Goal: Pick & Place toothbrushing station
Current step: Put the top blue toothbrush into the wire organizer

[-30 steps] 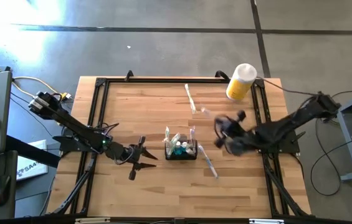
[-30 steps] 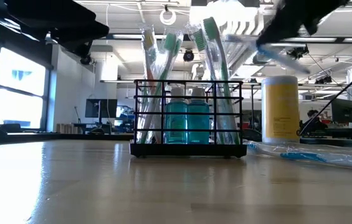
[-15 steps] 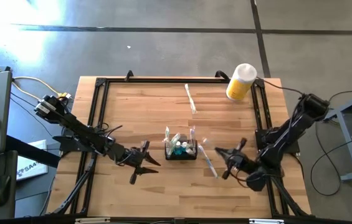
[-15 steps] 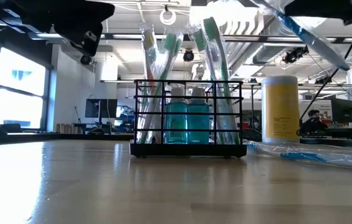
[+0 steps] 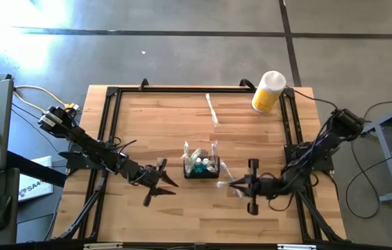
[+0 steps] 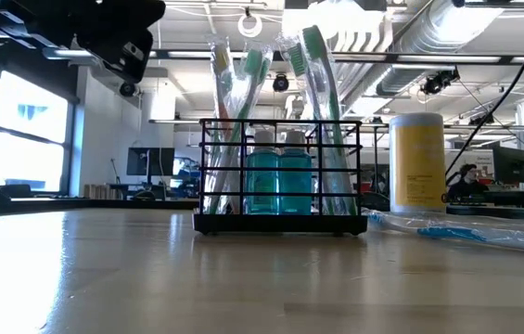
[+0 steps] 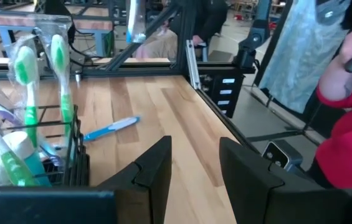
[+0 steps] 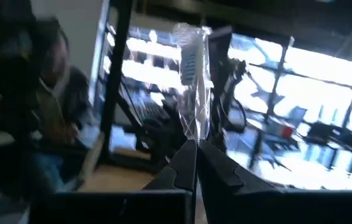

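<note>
The black wire caddy point(image 5: 202, 166) stands on its base mid-table, holding green toothbrushes and blue bottles; it also shows in the low view point(image 6: 280, 176) and the left wrist view point(image 7: 35, 155). My left gripper point(image 5: 159, 182) is open and empty, level, just left of the caddy, fingers point(image 7: 157, 165) pointing toward it. My right gripper point(image 5: 237, 185) is to the caddy's right, pointing toward the table's left, shut on a wrapped toothbrush point(image 8: 191, 81). Another wrapped blue toothbrush point(image 6: 456, 232) lies flat on the table beneath it. My right gripper pinches one end of the wrapped toothbrush point(image 8: 192, 138) between its two shut fingers. The fingers come level from the table's right, and the brush sticks out beyond the fingertips in line with them, bristle head point(image 8: 188, 59) at the free end. It is clear of the table.
A yellow cylinder with a white cap point(image 5: 268, 92) stands at the far right corner. A third wrapped toothbrush point(image 5: 212, 110) lies at the far middle. A black frame point(image 5: 109, 125) borders the table. A person in red point(image 7: 350, 112) shows beyond the table's near edge.
My right gripper has carried the wrapped toothbrush from the table's right middle toward the near edge, turning to point at the table's left. It has stayed shut on the brush. My left gripper has shifted slightly toward the near edge.
</note>
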### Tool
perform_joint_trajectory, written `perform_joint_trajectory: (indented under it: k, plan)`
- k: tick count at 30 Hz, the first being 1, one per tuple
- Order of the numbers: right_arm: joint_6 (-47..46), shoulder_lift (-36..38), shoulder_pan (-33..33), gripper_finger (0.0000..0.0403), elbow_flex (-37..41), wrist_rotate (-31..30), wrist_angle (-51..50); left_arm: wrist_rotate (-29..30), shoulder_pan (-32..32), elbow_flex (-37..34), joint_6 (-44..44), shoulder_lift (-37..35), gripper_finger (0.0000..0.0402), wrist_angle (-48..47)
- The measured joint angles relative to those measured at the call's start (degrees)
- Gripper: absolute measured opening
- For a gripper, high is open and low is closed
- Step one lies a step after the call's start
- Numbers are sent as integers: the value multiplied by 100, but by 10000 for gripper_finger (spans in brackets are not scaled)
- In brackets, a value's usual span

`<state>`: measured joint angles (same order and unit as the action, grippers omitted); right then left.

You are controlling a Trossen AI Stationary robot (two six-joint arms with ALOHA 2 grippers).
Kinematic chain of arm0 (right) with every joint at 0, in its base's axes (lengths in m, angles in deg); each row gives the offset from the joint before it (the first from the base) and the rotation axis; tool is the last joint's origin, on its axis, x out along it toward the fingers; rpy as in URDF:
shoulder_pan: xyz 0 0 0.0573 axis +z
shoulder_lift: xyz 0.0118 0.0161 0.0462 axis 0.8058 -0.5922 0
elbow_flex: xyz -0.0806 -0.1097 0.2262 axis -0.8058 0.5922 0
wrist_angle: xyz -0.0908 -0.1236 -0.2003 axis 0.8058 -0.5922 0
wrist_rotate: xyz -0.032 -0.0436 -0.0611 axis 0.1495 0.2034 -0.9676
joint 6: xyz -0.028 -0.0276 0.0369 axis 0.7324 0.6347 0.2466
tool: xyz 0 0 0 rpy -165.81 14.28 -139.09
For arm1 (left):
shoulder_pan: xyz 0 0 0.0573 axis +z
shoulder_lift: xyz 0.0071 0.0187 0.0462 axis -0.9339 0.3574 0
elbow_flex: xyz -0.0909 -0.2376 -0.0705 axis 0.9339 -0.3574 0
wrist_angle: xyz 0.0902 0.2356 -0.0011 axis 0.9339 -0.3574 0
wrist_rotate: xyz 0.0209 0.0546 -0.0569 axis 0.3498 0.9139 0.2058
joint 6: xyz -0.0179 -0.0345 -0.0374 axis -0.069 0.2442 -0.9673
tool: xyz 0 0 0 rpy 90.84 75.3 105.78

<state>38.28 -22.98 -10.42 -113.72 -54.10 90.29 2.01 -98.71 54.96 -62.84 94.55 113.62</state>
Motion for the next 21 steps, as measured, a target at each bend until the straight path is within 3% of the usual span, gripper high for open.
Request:
perform_joint_trajectory:
  k: [6, 10, 21]
  plan:
    - [-383, 0, -540, 3, 1089, 1408, 1810, -15, -2, 0, 29, 0, 129, 0]
    - [-730, -4, -991, 3, 1263, 2237, 1919, -15, -2, 0, 285, 0, 129, 2]
    - [-1381, -619, -2104, 3, 1070, 3302, 1939, -17, 0, 0, 761, 0, 129, 50]
